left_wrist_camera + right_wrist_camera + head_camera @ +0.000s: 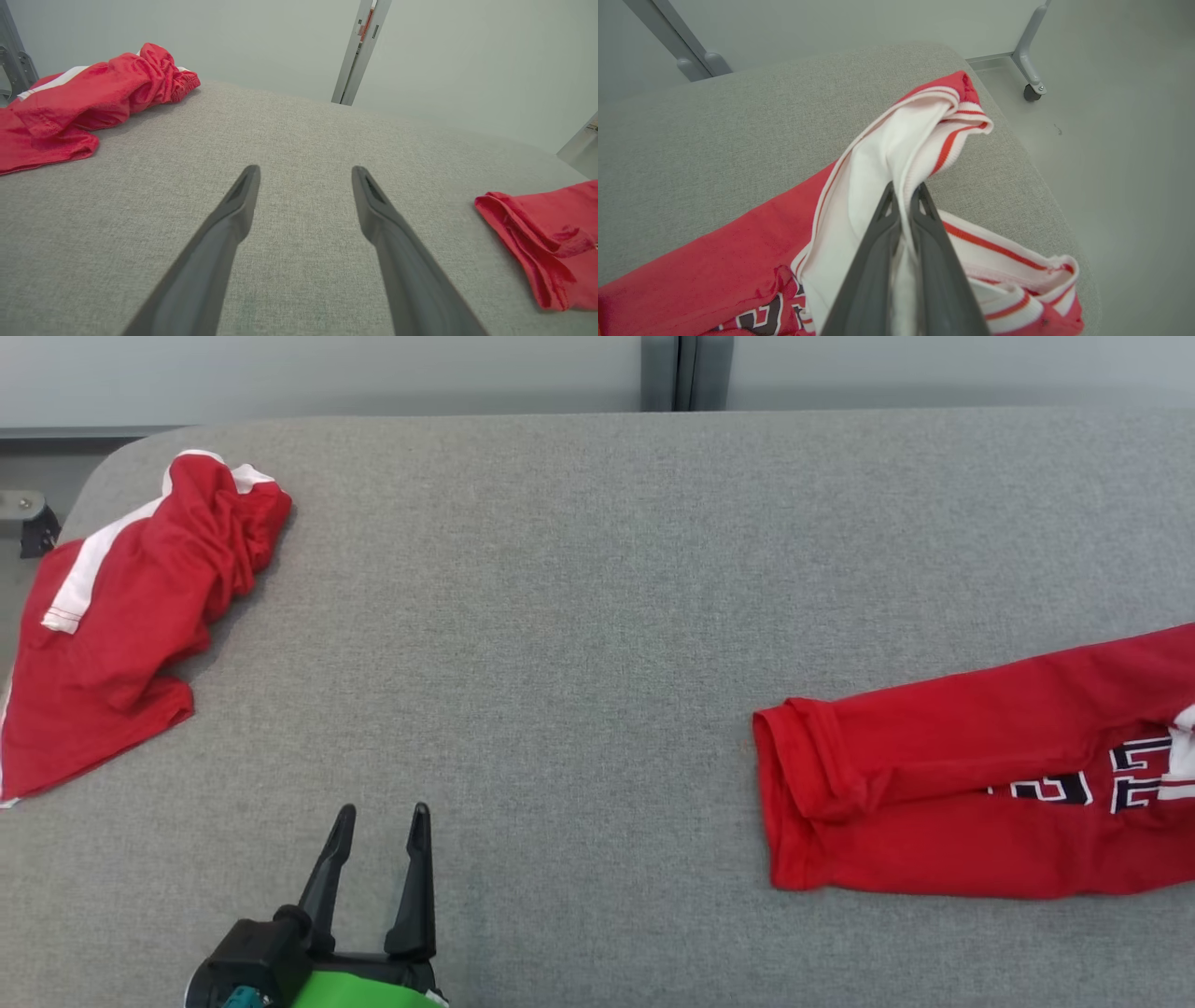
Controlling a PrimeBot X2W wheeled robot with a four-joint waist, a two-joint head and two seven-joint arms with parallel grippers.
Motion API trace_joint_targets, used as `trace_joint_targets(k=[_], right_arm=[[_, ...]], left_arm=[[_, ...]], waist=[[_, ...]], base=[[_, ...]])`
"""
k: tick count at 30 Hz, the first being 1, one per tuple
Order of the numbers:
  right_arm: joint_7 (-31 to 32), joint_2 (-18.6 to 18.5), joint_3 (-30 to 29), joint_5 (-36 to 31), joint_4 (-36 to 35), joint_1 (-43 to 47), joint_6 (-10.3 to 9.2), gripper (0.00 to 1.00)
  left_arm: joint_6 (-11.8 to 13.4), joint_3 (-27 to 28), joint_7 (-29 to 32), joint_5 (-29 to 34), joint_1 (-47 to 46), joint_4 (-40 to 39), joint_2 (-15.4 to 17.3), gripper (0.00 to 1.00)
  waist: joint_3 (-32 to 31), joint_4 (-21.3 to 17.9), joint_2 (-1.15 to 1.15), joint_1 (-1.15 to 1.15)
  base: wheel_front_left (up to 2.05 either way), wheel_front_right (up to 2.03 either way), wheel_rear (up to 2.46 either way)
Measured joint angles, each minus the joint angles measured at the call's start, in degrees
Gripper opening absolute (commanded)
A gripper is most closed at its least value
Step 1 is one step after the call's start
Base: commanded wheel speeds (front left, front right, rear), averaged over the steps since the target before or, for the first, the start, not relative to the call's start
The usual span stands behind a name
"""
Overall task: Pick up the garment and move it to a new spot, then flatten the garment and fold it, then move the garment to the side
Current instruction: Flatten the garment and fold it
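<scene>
right tool (904, 187): pinching jersey (714, 261) (white trim) | left tool (383, 814): spread

A desk (597, 616) covered in grey woven fabric, with rounded corners, stands before a pale grey-green wall (327, 373). Behind the desk's far edge rises a grey metal post (686, 371). Beside the desk, on the smooth pale floor (1125, 163), a frame leg (1029, 42) ends in a dark caster (1031, 92).
</scene>
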Motion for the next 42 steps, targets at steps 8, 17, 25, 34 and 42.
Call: trace_joint_targets(k=[8, 17, 25, 34, 42], right_arm=[[7.68, 0.48, 10.55, 8.75, -13.91, 6.24, -0.02, 0.0], [1.11, 18.23, 22.07, 2.6, -13.89, 11.84, -0.03, 0.0], [-12.61, 22.67, 26.27, -1.52, -3.43, 11.31, -0.03, 0.0], [-18.02, 22.9, 31.61, 0.52, 4.49, 8.17, -0.03, 0.08], [-27.8, 22.97, 32.61, 5.13, 0.88, 8.26, -0.03, 1.0]], left_arm=[[-1.05, 0.79, 0.0, 1.33, 1.91, 1.38, -1.87, 1.0], [-1.65, 0.59, 0.01, 3.22, 1.95, 1.92, -2.12, 1.0], [-2.02, 0.75, 0.0, 3.22, 1.93, 2.68, -2.13, 1.0], [-2.09, 0.14, 0.01, 2.48, 1.93, 4.04, -2.14, 1.0], [-0.98, -0.83, 0.0, 2.44, 2.5, 4.83, -2.14, 1.0]], waist=[[-3.71, 0.89, 0.0, 0.0], [-4.34, 0.81, 0.0, 0.0], [-4.06, 0.72, 0.0, 0.0], [-4.62, 0.33, 0.0, 0.0], [-6.46, 0.62, 0.0, 0.0]], base=[[0.0, 0.0, 0.0], [0.0, 0.0, 0.0], [0.0, 0.0, 0.0], [0.0, 0.0, 0.0], [0.0, 0.0, 0.0]])
